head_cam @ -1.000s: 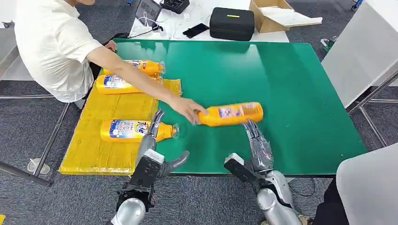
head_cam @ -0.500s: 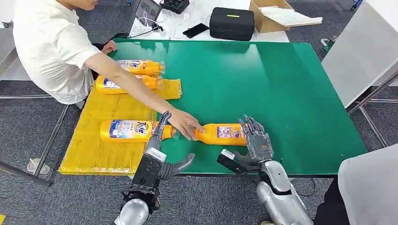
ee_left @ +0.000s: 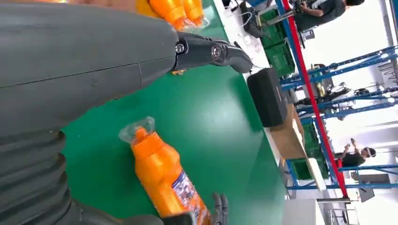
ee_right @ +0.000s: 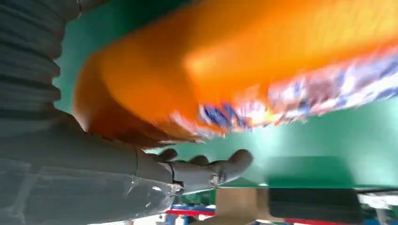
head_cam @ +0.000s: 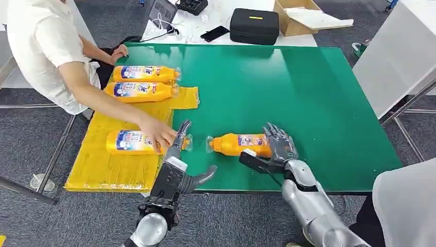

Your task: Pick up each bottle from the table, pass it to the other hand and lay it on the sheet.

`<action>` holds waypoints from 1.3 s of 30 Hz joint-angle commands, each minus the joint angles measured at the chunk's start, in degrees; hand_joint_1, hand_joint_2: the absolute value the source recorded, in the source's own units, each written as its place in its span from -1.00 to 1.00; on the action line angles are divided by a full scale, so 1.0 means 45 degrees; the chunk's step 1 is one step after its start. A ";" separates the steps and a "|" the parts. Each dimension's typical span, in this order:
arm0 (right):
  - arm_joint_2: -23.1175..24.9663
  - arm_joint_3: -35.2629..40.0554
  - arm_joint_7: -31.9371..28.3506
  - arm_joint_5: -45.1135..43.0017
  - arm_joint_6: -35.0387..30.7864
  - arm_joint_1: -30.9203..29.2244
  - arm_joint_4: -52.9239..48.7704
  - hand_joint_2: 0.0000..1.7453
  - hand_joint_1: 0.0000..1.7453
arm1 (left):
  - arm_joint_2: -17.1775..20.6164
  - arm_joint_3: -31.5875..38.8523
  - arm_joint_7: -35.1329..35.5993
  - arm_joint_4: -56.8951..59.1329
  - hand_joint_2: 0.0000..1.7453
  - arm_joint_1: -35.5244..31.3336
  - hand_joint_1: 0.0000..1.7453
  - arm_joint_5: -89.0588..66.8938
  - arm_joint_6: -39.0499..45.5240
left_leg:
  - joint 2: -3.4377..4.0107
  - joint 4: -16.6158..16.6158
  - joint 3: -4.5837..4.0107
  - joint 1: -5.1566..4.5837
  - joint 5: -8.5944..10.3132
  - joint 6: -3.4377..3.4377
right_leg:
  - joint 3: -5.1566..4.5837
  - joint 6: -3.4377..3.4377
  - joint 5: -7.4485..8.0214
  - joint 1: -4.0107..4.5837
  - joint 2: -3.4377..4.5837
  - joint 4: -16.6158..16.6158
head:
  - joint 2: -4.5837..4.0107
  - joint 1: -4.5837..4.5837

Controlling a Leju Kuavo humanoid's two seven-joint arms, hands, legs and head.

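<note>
An orange bottle (head_cam: 237, 144) lies on the green table (head_cam: 308, 92), cap pointing toward the sheet; it also appears as the orange bottle (ee_left: 166, 180) and, blurred, close up (ee_right: 234, 70). My right hand (head_cam: 276, 148) brackets its base end, fingers (ee_right: 206, 165) on the far side still apart from it and thumb (head_cam: 254, 159) on the near side. My left hand (head_cam: 177, 157) is held out empty with fingers spread, beside a bottle (head_cam: 128, 142) on the yellow sheet (head_cam: 113, 172). A person's hand (head_cam: 158, 136) rests on that bottle.
Two more bottles (head_cam: 146, 73) (head_cam: 138, 91) lie at the sheet's far end. The person (head_cam: 46, 46) sits at the table's left. Beyond the table are a black case (head_cam: 253, 24), a cardboard box (head_cam: 303, 15) and a phone (head_cam: 214, 33). A white table (head_cam: 396, 56) stands right.
The person set the bottle down near the front edge, let go and moved their hand to the bottle on the sheet. My right hand came in around the bottle's base.
</note>
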 commanded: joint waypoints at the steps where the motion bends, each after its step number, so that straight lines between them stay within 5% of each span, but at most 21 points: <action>1: 0.0033 0.0744 0.0355 0.0384 0.0371 -0.1589 0.2247 1.00 -1.00 | 0.0108 -0.0382 0.0086 0.1019 1.00 -0.0716 -1.00 -0.0020 0.0094 | 0.0021 -0.0005 0.0031 -0.0003 -0.0011 0.0005 | 0.0027 -0.0011 -0.0006 0.0001 0.0009 -0.0004 | 0.0005 0.0005; 13: 0.0088 0.0847 0.0184 -0.0098 0.1811 -0.1893 0.2866 1.00 -0.96 | 0.0046 -0.0408 0.0055 0.1047 1.00 -0.0768 -1.00 -0.0030 0.0114 | 0.0021 -0.0005 0.0047 -0.0003 -0.0015 0.0007 | 0.0042 -0.0014 -0.0010 0.0003 0.0005 -0.0005 | 0.0000 0.0000; 14: 0.0054 0.0735 -0.0109 -0.0458 0.2103 -0.1896 0.2997 1.00 0.30 | 0.0029 -0.0413 0.0020 0.1109 1.00 -0.0788 -1.00 -0.0005 0.0140 | 0.0019 -0.0006 0.0071 -0.0007 -0.0023 0.0010 | 0.0066 -0.0019 -0.0021 0.0001 -0.0002 -0.0003 | 0.0000 -0.0005; 15: 0.0017 0.0713 -0.0259 -0.0628 0.2308 -0.1895 0.3120 1.00 1.00 | 0.0024 -0.0435 -0.0001 0.1157 1.00 -0.0805 -1.00 0.0026 0.0136 | 0.0016 -0.0007 0.0062 -0.0005 -0.0017 0.0009 | 0.0057 -0.0018 -0.0016 0.0002 -0.0003 -0.0006 | 0.0000 0.0000; 39: -0.0120 -0.0402 -0.3074 -0.4046 0.3956 -0.1218 0.3508 1.00 1.00 | 0.0018 -0.0609 -0.0609 0.1388 1.00 -0.0981 -1.00 0.0877 0.0297 | 0.0008 -0.0016 0.0188 0.0009 -0.0023 -0.0001 | 0.0171 -0.0023 -0.0007 0.0016 -0.0015 -0.0028 | 0.0000 0.0000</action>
